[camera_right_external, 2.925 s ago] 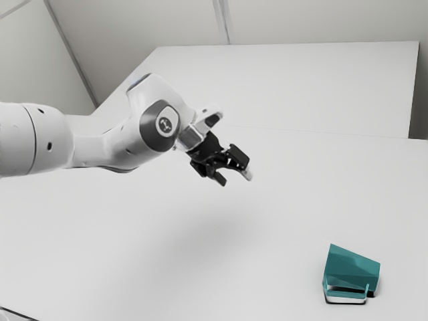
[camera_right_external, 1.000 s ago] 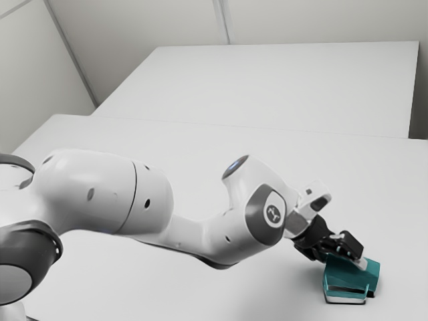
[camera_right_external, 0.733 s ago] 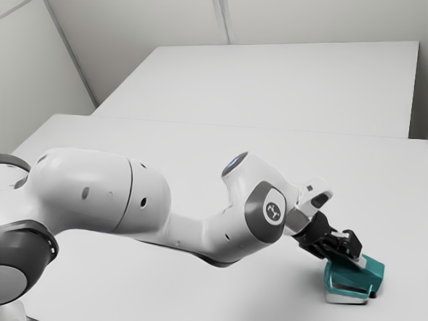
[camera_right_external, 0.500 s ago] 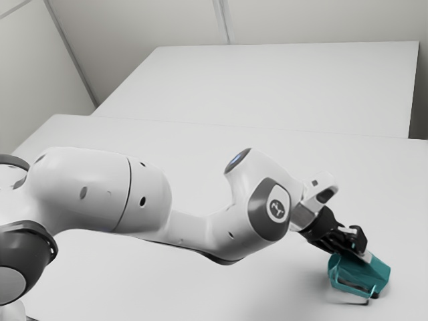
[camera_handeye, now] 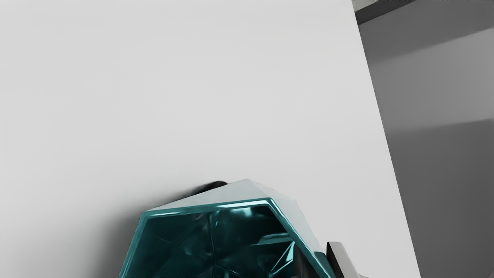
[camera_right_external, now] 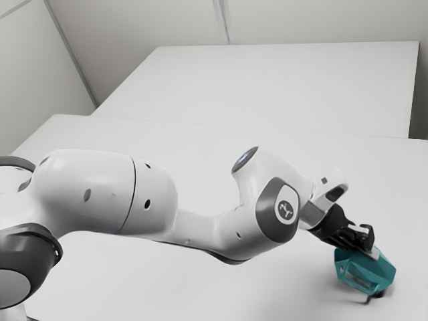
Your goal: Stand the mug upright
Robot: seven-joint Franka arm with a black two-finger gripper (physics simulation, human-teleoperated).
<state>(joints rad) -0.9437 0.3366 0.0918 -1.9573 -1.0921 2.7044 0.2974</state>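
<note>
The mug (camera_right_external: 366,274) is teal and faceted, its body made of flat, angular planes with crisp edges. It hangs tilted, not upright, over the near part of the white table (camera_right_external: 167,284), toward the exterior view's right. The gripper (camera_right_external: 372,252), black with pale tips, is clamped on the mug's wall: in the wrist view one finger (camera_handeye: 303,264) reaches inside the mouth and the other (camera_handeye: 341,258) presses from outside. That view looks into the mouth, where the rim is angular, bright and glossy, and the inside is dark teal with sharp creases and glassy highlights. Outer facets beyond the rim look smooth and pale grey.

The arm (camera_right_external: 214,234) has rounded, smooth white shells with dark grey joint covers, and comes in from the exterior view's left. The table is matte and plain, with a soft shadow beside the mug. On the far side lies another flat white surface (camera_right_external: 267,87), before pale grey walls (camera_right_external: 321,20) with straight seams. Past a straight table edge, the wrist view shows a grey area (camera_handeye: 440,173) banded by darker shadow.
</note>
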